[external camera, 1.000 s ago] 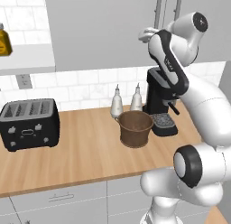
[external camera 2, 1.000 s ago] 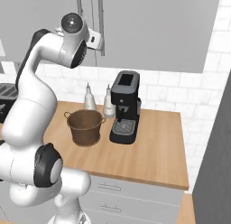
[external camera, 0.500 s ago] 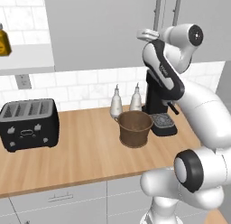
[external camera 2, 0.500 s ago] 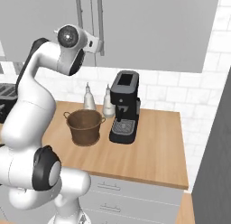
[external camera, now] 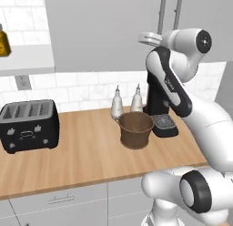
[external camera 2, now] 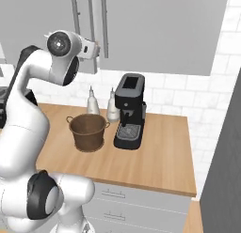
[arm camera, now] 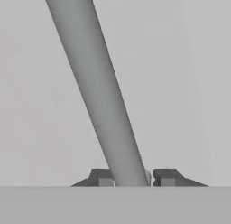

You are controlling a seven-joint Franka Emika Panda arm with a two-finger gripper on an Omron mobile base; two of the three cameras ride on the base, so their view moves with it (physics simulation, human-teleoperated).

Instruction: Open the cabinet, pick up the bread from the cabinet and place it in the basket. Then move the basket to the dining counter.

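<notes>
The grey wall cabinet (external camera: 104, 29) (external camera 2: 155, 30) has its left door slightly open, but the bread is hidden. My gripper (arm camera: 131, 177) (external camera: 149, 37) (external camera 2: 96, 49) is raised to the doors. It is shut on one long vertical bar handle (arm camera: 99, 92), which runs slanted between the two dark fingertips (arm camera: 101, 177). The round dark brown woven basket (external camera: 135, 129) (external camera 2: 87, 131) stands on the wood worktop below, apart from the gripper. The dining counter is out of view.
A black coffee machine (external camera: 159, 102) (external camera 2: 129, 110) stands right beside the basket, with two pale bottles (external camera: 117, 103) (external camera 2: 92, 101) behind it. A black toaster (external camera: 28, 125) sits at the worktop's left. A tall grey panel (external camera 2: 226, 171) borders the right end.
The jaws have closed around the cabinet handle. The hand has moved back, pulling the left door ajar, while the arm's upper joints shifted slightly.
</notes>
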